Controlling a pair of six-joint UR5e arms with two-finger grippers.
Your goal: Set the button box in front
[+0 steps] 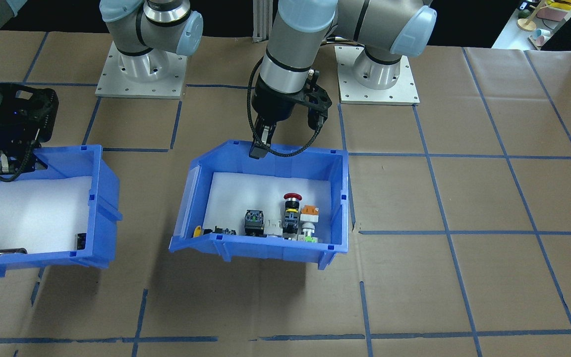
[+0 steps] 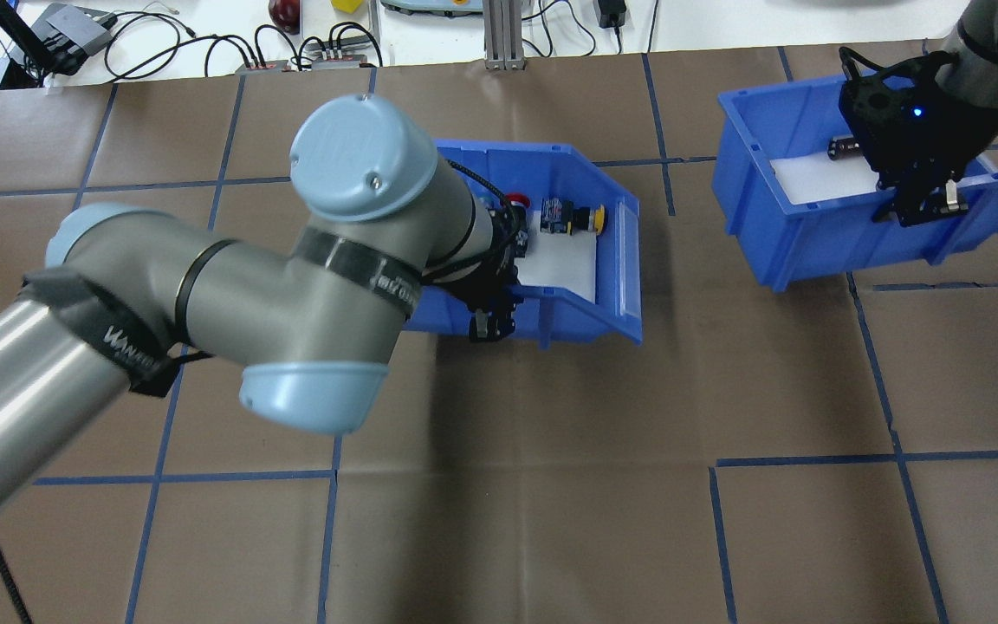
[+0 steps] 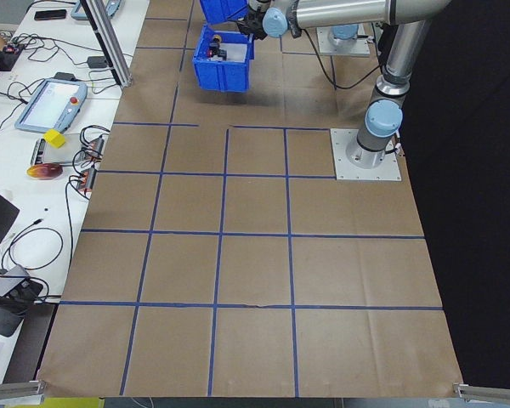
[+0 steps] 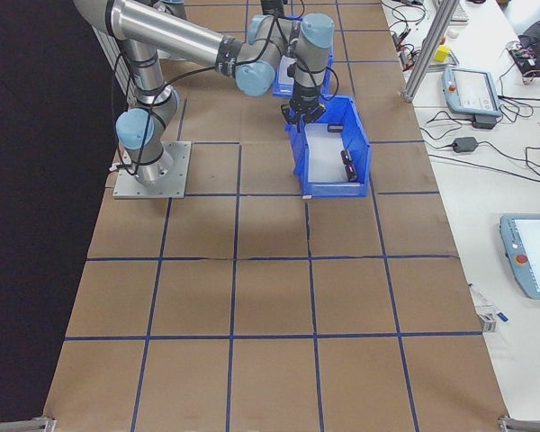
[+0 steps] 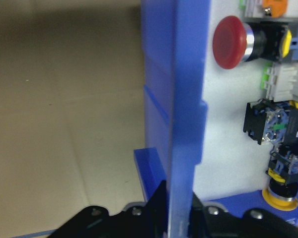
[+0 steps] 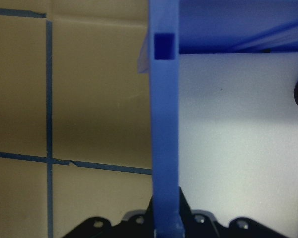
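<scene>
Front-facing view: button box (image 1: pixel 265 198) near the middle of the desk (image 1: pixel 464 198), its back wall toward the robot, its low open lip toward the view's left and the coloured switches toward the operators' side. Left gripper (image 1: pixel 259 148) coming straight down on that back wall, fingers (image 1: pixel 256 149) closed over the rim. Long axis of the box across the desk, so the free front ground lies on the far side of the box from the fingers. Second blue bin (image 1: pixel 42 208) at the view's left edge, right gripper (image 1: pixel 8 166) on its back wall in the same way.

Overhead view: left gripper (image 2: pixel 492 322) at the near wall of the button box (image 2: pixel 586 260), mostly hidden under the big arm; the box well apart from the second blue bin (image 2: pixel 811 217), where the right gripper (image 2: pixel 928 204) sits.

Left side view: button box (image 3: pixel 223 64) far and small, seemingly lifted a little over its shadow, though hard to be sure.

Left wrist view: blue wall (image 5: pixel 181 114) standing upright between the two fingers (image 5: pixel 154 208), pinched from both sides; red mushroom button (image 5: pixel 231 42) and the other switches on the white foam at the inner side.

Right wrist view: wall of the second blue bin (image 6: pixel 164 124) clamped likewise between the right fingers (image 6: pixel 186 215).

Judgement: left arm alone on the task's box, grip already made.
</scene>
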